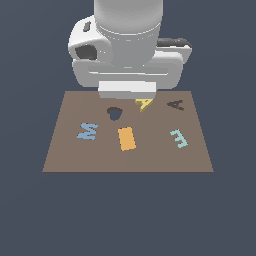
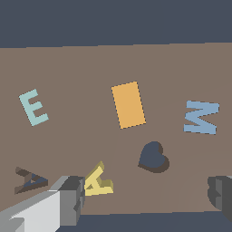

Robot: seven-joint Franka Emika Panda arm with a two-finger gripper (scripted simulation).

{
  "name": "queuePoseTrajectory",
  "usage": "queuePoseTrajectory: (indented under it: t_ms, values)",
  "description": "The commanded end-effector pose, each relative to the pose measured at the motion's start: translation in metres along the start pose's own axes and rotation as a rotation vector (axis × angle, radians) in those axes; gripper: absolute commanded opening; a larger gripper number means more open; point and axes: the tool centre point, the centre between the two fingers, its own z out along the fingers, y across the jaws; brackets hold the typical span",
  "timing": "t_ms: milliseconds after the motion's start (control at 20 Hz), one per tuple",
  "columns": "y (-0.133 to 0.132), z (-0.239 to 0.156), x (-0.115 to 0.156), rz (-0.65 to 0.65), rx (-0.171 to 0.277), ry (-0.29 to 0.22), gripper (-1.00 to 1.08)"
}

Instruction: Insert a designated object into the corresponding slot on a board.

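Note:
The yellow A-shaped block lies flat on the brown board, loose, close beside one finger of my gripper. The gripper is open wide and holds nothing; its other finger stands far off to the side. The A-shaped slot is a dark recess a short way from the block, on the far side of the near finger. In the exterior view the block peeks out under the white hand, and the slot lies toward the exterior view's right of it.
A dark heart-shaped recess sits just beside the block. A blue M, an orange rectangle and a pale teal E lie in a row on the board's nearer half. The arm hides the middle of the board's back edge.

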Motion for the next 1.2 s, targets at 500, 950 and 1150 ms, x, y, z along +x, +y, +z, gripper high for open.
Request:
queuePoseTrajectory:
  t_ms: [500,950,1150]
  values:
    - [-0.001,0.007,-0.006,0.069,0.001,0.002,1.00]
    - [-0.005,0.024,-0.021,0.247,0.005,0.007,1.00]
    - [-0.008,0.035,-0.030,0.360,0.008,0.010,1.00]
